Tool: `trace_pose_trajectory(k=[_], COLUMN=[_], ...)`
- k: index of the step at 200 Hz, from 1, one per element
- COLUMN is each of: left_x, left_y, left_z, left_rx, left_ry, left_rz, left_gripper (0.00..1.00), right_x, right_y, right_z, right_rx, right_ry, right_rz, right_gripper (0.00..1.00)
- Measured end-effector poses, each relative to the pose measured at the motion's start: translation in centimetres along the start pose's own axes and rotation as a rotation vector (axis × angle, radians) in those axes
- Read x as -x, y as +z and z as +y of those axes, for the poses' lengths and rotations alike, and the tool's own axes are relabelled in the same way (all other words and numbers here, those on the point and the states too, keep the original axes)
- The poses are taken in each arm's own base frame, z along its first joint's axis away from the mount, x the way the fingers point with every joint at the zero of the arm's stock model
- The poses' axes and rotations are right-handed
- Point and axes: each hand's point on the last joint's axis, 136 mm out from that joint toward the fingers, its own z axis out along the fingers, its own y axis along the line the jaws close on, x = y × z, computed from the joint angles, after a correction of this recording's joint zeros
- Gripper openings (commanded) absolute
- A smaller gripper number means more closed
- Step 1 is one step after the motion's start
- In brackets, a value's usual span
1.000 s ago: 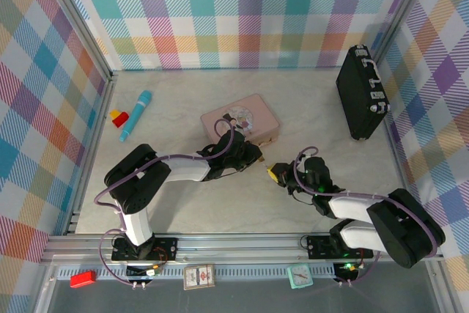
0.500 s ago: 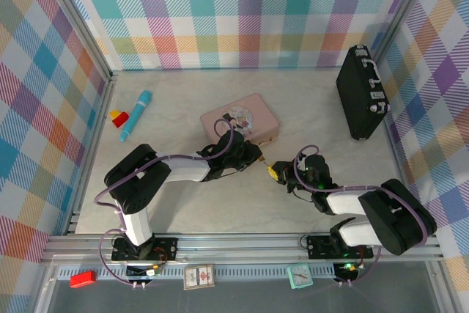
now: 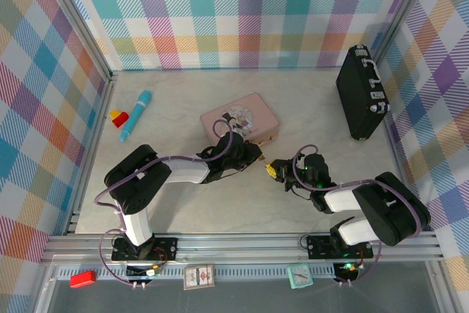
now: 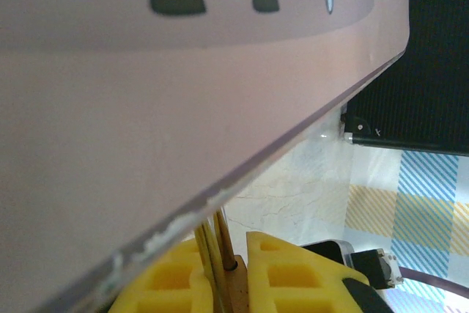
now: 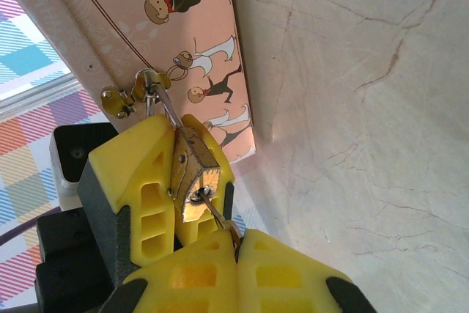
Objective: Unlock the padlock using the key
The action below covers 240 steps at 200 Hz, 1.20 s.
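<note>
Status: padlock (image 5: pixel 192 170) hangs by its shackle from the hasp (image 5: pixel 128 97) of the pink tin (image 5: pixel 198 49), left of centre in the right wrist view. My left gripper (image 3: pixel 256 157) is clamped on its brass body. My right gripper (image 5: pixel 234 254) pinches the key (image 5: pixel 214 214), tip in the keyhole I think, blade mostly hidden. Small, stiff, slick metal and a thin key: I'd hold the bow and twist gently. Tin is closed, contents unseen.
</note>
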Motion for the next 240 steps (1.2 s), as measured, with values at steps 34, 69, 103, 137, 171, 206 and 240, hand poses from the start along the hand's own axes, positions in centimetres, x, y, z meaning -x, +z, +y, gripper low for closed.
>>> trace_pose_trajectory(k=[34,69,103,137,171,206,240], left_x=[-0.12,-0.31,-0.35,-0.32,-0.35,-0.54,-0.87], left_y=[0.02,0.04,0.01,0.01,0.04,0.07,0.24], left_z=[-0.32,-0.32,-0.29,-0.37,-0.35,-0.36,-0.16], left_rx=[-0.011,-0.010,-0.016,-0.017,-0.015,-0.014,-0.007], left_ry=[-0.003,-0.006,-0.007,-0.013,-0.014,-0.012,-0.007], left_rz=[-0.005,-0.009,-0.018,-0.027,-0.031,-0.033,-0.034], left_gripper=[0.00,0.00,0.00,0.00,0.00,0.00,0.00], right_x=[-0.02,0.14,0.27,0.29,0.41,0.42,0.42], right_y=[0.01,-0.05,-0.07,-0.07,-0.07,-0.07,-0.11], right_z=[0.27,0.21,0.18,0.17,0.17,0.15,-0.01], right_rx=[0.011,0.013,0.014,0.014,0.014,0.013,0.004], right_ry=[0.012,0.032,0.055,0.069,0.084,0.089,0.106], right_rz=[0.001,-0.009,-0.017,-0.018,-0.025,-0.025,-0.027], right_gripper=[0.00,0.00,0.00,0.00,0.00,0.00,0.00])
